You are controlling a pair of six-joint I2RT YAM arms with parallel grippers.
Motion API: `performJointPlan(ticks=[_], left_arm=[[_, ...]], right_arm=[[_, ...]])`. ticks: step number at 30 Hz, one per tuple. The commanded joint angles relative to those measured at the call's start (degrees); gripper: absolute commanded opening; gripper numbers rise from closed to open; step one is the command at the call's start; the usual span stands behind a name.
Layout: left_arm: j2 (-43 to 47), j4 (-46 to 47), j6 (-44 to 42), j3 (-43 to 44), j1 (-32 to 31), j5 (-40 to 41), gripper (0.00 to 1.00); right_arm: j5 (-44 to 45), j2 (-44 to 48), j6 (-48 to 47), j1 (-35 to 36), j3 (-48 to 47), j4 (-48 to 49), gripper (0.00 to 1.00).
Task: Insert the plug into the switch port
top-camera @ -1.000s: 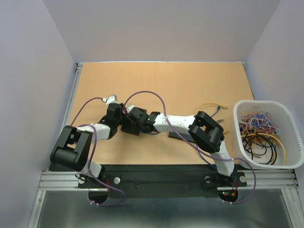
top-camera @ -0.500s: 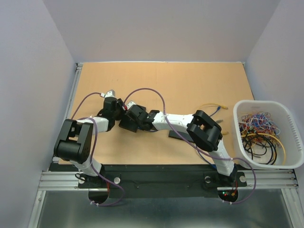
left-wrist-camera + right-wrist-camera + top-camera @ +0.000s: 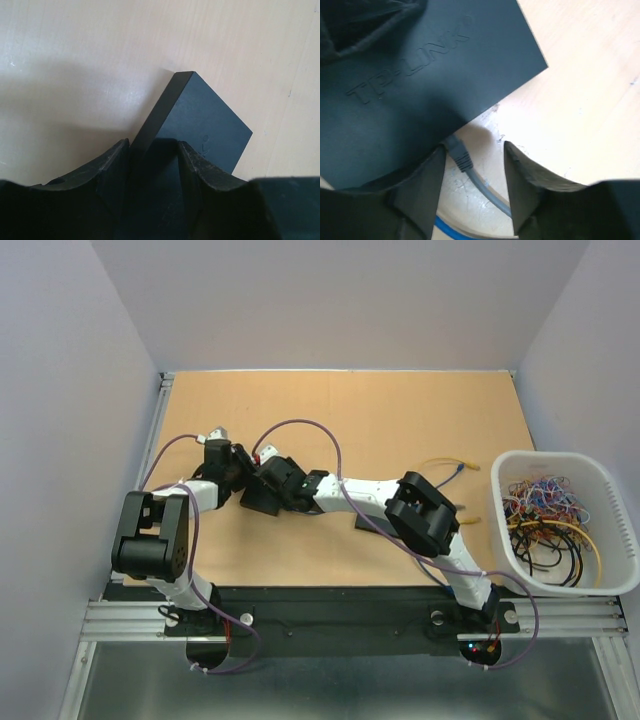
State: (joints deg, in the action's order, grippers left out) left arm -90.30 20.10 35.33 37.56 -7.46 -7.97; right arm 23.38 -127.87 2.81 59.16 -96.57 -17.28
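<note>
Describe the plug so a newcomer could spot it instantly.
Start at the flat black TP-LINK switch left of centre on the tan table. At its edge, between the fingers of the right pincer, sits the small grey ribbed plug. Its grey cable sets it apart from the nearby blue cable.

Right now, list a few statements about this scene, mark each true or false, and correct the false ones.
1. The switch bears TP-LINK lettering. True.
2. The plug at the switch's edge is yellow. False: it is grey, on a grey cable.
3. The white basket holds a tangle of cables. True.
4. The right claw is clamped on the plug. False: its fingers stand apart on either side of the plug, touching nothing.
5. The left claw hovers over the basket. False: it is at the switch.
</note>
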Motion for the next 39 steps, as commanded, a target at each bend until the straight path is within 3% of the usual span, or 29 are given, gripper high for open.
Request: performJointPlan(ticks=[1, 4, 14, 18, 21, 23, 29, 39], left_arm=[[1.0, -7.2, 3.4, 2.3, -1.4, -9.3, 0.54], [1.6, -9.8, 3.2, 4.3, -0.4, -8.5, 0.55], [3.3, -13.8, 2.8, 10.1, 5.3, -8.0, 0.58], [5.2, -14.9, 2.0, 11.0, 6.2, -7.6, 0.59], [8.3, -15.0, 1.6, 9.7, 6.2, -6.6, 0.6], [10.5, -15.1, 1.3, 8.8, 6.1, -7.0, 0.6], [17.1, -17.7, 0.4, 8.7, 5.7, -10.9, 0.6], [28.1, -33.5, -11.8, 14.6, 5.7, -10.2, 0.61]], right_arm=[[2.9, 5.8, 2.6, 2.0, 0.5, 13.6, 0.66], [8.2, 10.3, 2.9, 2.0, 3.5, 10.9, 0.77], [17.1, 22.4, 7.2, 0.1, 13.3, 6.3, 0.88], [17.4, 28.4, 13.5, -6.9, 18.1, 2.3, 0.87], [12.5, 35.4, 20.1, -18.6, 24.1, 1.0, 0.86], [9.7, 38.7, 21.5, -22.7, 27.5, 0.8, 0.86], [4.3, 36.1, 25.6, -34.1, 28.9, -0.7, 0.84], [0.5, 27.0, 28.6, -40.6, 26.2, -1.6, 0.82]])
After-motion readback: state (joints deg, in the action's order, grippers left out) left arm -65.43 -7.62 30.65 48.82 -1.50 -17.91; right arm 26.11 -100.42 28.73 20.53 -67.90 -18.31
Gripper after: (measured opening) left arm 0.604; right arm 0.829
